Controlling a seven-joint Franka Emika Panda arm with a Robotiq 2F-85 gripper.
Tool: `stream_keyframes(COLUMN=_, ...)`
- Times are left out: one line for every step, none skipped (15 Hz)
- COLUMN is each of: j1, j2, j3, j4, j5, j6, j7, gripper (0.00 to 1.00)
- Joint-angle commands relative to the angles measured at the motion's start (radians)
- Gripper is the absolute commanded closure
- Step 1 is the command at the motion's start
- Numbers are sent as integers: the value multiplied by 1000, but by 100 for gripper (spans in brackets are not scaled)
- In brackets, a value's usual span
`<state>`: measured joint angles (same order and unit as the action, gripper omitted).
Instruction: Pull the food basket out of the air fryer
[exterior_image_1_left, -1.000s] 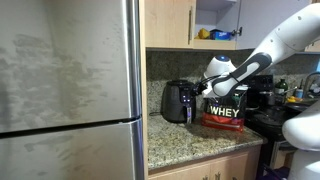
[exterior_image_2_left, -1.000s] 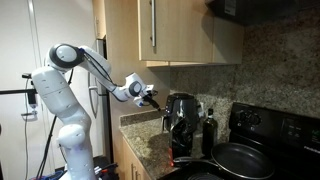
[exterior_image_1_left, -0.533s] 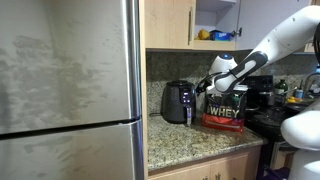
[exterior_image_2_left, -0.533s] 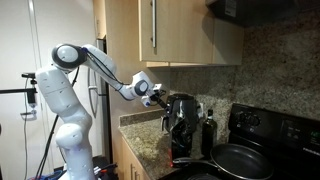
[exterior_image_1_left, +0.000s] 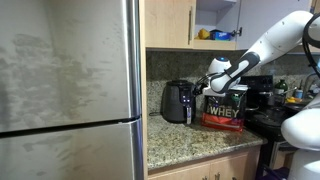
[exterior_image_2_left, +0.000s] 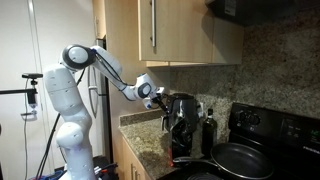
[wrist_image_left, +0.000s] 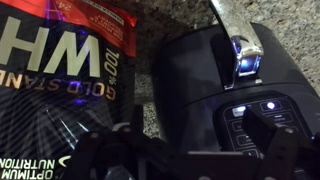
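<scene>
the food basket (exterior_image_1_left: 186, 113) sat fully inside the air fryer (exterior_image_1_left: 177, 98), flush with the rounded body. its handle (wrist_image_left: 241, 55) stuck out at the front. by my reading nothing of the pull was done yet. the fryer stood on the counter (exterior_image_1_left: 195, 142), just beside a big protein bag (exterior_image_1_left: 227, 110). the robot's fingers (wrist_image_left: 274, 138) hovered over the fryer's glossy top near the lit buttons. they were spread apart with nothing between them and were clear of the handle. what was left was to reach the handle, close on it and draw the basket out. with the basket shut, its contents were hidden. the bag's contents could not be seen either.
</scene>
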<state>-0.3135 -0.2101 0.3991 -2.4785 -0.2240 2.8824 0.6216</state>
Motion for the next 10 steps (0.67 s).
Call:
stream_keyframes(j1=0, j2=-1, j3=0, j4=0, j5=0, j6=0, j7=0, gripper=0)
stream_keyframes(j1=27, j2=5, j3=-13, j4=7, j5=47, j6=-33, j7=-24, gripper=0)
stream_keyframes(j1=33, j2=9, j3=-15, j4=6, j5=64, j6=-25, j7=-23, gripper=0)
stream_keyframes(j1=56, j2=26, j3=-27, j4=5, j5=111, j6=3, j7=-49, gripper=0)
stream_keyframes(j1=51, j2=21, j3=-19, j4=4, j5=117, j6=1, j7=-33, gripper=0)
stream_keyframes(j1=37, j2=12, j3=-9, j4=1, j5=105, j6=-1, j7=-10, gripper=0)
stream_keyframes(j1=50, j2=13, j3=-14, j4=1, j5=129, j6=-8, j7=-17, gripper=0)
stream_keyframes(j1=23, j2=-6, j3=5, j4=-1, j5=99, j6=-34, j7=40, gripper=0)
stream_keyframes(j1=36, j2=7, j3=-4, j4=0, j5=102, j6=-6, j7=4, gripper=0)
stream_keyframes(j1=35, j2=7, j3=-4, j4=0, j5=101, j6=-7, j7=10, gripper=0)
